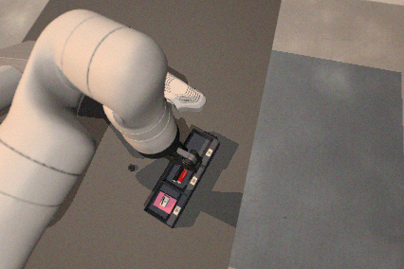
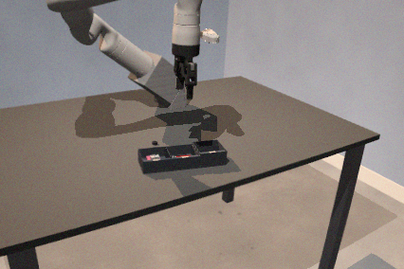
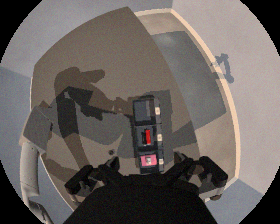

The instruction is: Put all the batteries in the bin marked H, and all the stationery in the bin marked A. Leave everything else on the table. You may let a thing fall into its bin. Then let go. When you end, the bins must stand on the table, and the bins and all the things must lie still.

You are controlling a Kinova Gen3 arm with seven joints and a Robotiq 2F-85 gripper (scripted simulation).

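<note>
A dark row of three bins (image 1: 185, 179) stands on the brown table; it also shows in the exterior view (image 2: 182, 155) and the wrist view (image 3: 145, 135). One end bin holds a pink and white thing (image 1: 164, 201). The middle bin holds a red thing (image 1: 182, 175). The other end bin (image 1: 201, 143) looks empty. The small white labels on the bins' side are too small to read. A small black round thing (image 1: 132, 168) lies on the table beside the bins. My gripper (image 2: 186, 81) is open and empty, high above the middle bin.
A white shoe-like thing shows beside the arm's wrist (image 2: 209, 36); I cannot tell what it rests on. The table's right edge runs close to the bins. The arm's big body hides the table's left part in the top view.
</note>
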